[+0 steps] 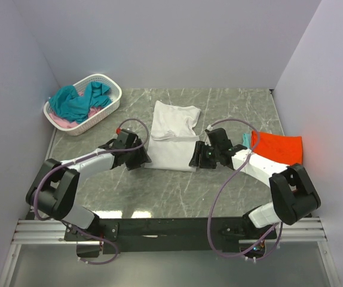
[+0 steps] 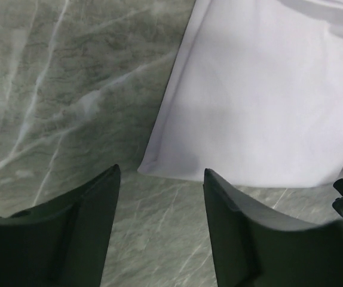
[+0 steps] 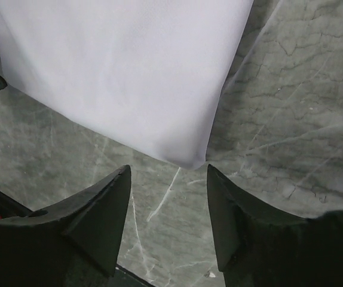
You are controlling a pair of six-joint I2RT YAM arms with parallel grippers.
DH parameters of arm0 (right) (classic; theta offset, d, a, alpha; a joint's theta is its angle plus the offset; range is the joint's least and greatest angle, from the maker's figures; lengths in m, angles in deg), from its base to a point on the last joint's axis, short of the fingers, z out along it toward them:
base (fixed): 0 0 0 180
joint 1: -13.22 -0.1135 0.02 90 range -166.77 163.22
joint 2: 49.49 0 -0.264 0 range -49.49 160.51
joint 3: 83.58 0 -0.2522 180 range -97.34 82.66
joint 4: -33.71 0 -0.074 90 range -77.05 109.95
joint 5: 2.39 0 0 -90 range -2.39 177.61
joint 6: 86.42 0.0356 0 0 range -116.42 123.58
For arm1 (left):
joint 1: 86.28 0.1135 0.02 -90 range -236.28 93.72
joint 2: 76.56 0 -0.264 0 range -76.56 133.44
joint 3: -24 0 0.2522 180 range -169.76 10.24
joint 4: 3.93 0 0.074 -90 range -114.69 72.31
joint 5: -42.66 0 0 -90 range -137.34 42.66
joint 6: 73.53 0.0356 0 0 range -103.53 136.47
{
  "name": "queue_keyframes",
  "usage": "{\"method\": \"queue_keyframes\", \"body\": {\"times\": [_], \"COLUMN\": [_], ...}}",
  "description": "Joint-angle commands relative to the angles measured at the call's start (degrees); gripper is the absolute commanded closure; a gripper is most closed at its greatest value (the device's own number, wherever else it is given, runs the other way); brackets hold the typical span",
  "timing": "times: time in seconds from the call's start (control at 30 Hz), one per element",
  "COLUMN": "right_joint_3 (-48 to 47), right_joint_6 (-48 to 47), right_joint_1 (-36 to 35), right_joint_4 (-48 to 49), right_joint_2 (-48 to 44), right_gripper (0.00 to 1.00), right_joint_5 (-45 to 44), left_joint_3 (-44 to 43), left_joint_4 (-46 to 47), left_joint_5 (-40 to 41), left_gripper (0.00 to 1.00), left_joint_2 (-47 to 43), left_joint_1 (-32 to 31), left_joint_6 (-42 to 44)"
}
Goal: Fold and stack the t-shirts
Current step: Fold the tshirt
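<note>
A white t-shirt (image 1: 171,136) lies partly folded on the marble table, collar end far, hem near. My left gripper (image 1: 145,160) is open and empty just off the shirt's near left corner (image 2: 150,167). My right gripper (image 1: 194,162) is open and empty just off its near right corner (image 3: 190,160). Neither touches the cloth. The white shirt fills the upper part of the left wrist view (image 2: 261,89) and the right wrist view (image 3: 123,66). An orange-red t-shirt (image 1: 277,146) lies folded at the right, with a teal edge (image 1: 245,140) beside it.
A white perforated basket (image 1: 113,104) stands at the far left with teal shirts (image 1: 76,101) and a pink one (image 1: 61,122) in it. Grey walls close the left, back and right sides. A metal rail (image 1: 159,230) runs along the near edge.
</note>
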Motion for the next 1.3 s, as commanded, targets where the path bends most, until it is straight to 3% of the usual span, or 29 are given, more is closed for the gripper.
{"method": "queue_keyframes", "body": {"times": [0.0,0.13,0.3,0.53,0.67,0.7,0.73,0.77,0.83,0.9,1.13,1.27], "right_joint_3": [0.42,0.68,1.48,2.71,2.88,2.80,2.53,2.44,2.71,3.06,3.06,3.06], "right_joint_6": [1.21,1.30,0.95,0.77,0.68,0.51,0.16,0.33,0.16,-0.02,-3.62,-5.20], "right_joint_1": [-0.31,-0.30,-0.22,-0.31,-0.22,-0.30,-0.31,-0.31,-0.31,-0.30,-0.48,-1.18], "right_joint_4": [2.97,3.67,3.59,4.47,5.96,6.22,6.57,6.84,7.45,7.72,0.79,-6.42], "right_joint_2": [1.63,3.03,3.82,5.58,6.90,7.16,7.95,8.13,7.87,6.39,-0.91,-8.36], "right_gripper": [0.40,0.42,0.45,0.50,0.59,0.60,0.68,0.73,0.92,1.00,1.00,1.00], "right_joint_5": [-0.31,0.83,0.93,0.84,1.36,1.45,1.62,1.80,2.76,4.34,5.83,9.96], "left_joint_3": [-0.37,-0.72,0.85,1.39,1.47,1.47,1.04,0.86,0.95,1.38,5.60,6.83], "left_joint_4": [3.52,3.09,3.09,3.97,4.14,4.14,3.79,3.88,4.31,5.54,4.32,0.11], "left_joint_5": [-2.34,-2.60,-1.90,-1.37,-1.11,-0.84,-0.06,-0.05,-0.05,-0.14,1.00,2.14], "left_gripper": [0.40,0.53,0.56,0.70,0.75,0.80,0.93,0.99,0.99,0.99,0.99,0.99], "left_joint_2": [1.82,3.31,3.75,6.21,6.39,6.56,7.00,7.53,7.88,7.27,-1.68,-11.68], "left_joint_1": [-0.35,-0.44,-0.61,-0.79,-0.79,-0.79,-0.79,-0.79,-0.79,-0.79,-0.88,-1.58], "left_joint_6": [-0.32,-0.15,-0.59,-0.94,-0.76,-0.76,-0.85,-0.85,-0.59,-0.94,-1.46,-1.99]}}
